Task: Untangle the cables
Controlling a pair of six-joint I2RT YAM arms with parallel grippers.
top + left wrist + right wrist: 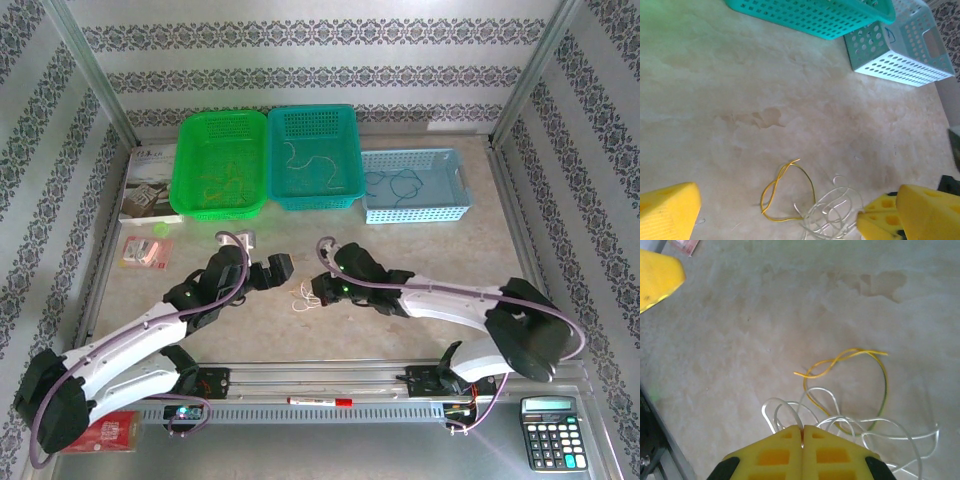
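Observation:
A small tangle of cables (305, 295) lies on the table between my two grippers. It is a yellow-green wire (860, 370) looped through curly white wire (840, 420); the left wrist view shows the yellow one (772, 192) left of the white loops (835, 210). My right gripper (802, 429) is shut, with a white loop running into the seam between its fingers; from above it (318, 292) sits at the tangle's right edge. My left gripper (790, 215) is open wide over the tangle, touching nothing, and stands just left of the tangle (290, 272).
Three baskets stand at the back: green (183, 160) with yellow wires, teal (312, 110) with white wire, light blue (415, 214) with blue wire. A booklet (150, 190) and pink packet (145, 252) lie left. A red marker (320, 401) and calculator (548, 432) sit at the near edge.

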